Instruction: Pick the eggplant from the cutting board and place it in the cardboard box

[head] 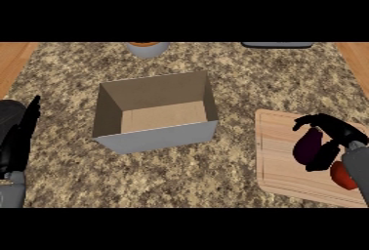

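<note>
A dark purple eggplant (pixel 308 145) lies over the wooden cutting board (pixel 277 161) at the right. My right hand (pixel 333 139) is curled round it, fingers over its top and thumb along its lower side. The open cardboard box (pixel 155 113) stands in the middle of the counter, left of the board, with nothing inside. My left hand (pixel 20 134) rests at the left edge with straight fingers pointing up.
A red object (pixel 343 176) lies on the board just below my right hand, partly hidden by the forearm. A grey bowl with something orange (pixel 148 48) sits at the far edge, and a dark flat item (pixel 277 45) lies at the far right.
</note>
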Tool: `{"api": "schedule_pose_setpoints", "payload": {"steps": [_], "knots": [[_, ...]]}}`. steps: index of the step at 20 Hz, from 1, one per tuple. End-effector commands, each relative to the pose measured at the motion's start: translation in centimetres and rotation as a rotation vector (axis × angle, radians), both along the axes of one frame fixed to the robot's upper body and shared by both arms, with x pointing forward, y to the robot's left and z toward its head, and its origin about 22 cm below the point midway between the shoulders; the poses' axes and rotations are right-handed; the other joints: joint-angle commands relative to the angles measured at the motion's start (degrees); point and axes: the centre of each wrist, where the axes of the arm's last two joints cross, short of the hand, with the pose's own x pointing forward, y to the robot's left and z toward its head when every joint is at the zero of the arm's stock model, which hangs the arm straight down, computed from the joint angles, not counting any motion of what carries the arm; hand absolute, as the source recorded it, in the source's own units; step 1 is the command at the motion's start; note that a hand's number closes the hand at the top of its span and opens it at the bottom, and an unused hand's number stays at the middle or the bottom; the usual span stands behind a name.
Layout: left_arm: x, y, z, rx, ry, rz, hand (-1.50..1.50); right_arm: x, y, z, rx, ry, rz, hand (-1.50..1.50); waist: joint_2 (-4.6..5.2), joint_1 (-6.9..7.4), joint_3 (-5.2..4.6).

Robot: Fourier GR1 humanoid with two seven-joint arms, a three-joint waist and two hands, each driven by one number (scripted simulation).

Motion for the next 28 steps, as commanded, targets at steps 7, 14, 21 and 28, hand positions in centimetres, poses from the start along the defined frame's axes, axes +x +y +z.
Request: {"api": "schedule_pose_setpoints", "payload": {"steps": [7, 14, 21, 28], "knots": [[-0.2, 1.7, 0.1, 0.021, 0.009, 0.061, 0.00, -2.6, 8.5, -3.8, -0.086, -0.199, -0.159, 1.50, -0.71, -3.14, 0.14], [-1.9, 2.3, -1.1, 0.005, 0.049, 0.096, 0.00, -6.7, 16.7, -3.4, -0.171, -0.387, -0.309, 1.50, -2.14, -5.71, -0.18], [-2.3, 2.5, -0.7, 0.026, 0.037, 0.091, 0.00, -10.7, 22.3, 2.5, -0.300, -0.660, -0.393, 1.50, -1.90, -4.83, -0.11], [-0.6, 1.1, 0.7, 0.002, 0.017, 0.022, 0.00, -16.5, 29.5, 10.6, -0.293, -0.925, -0.343, 1.50, -0.73, -2.00, 0.19]]}}
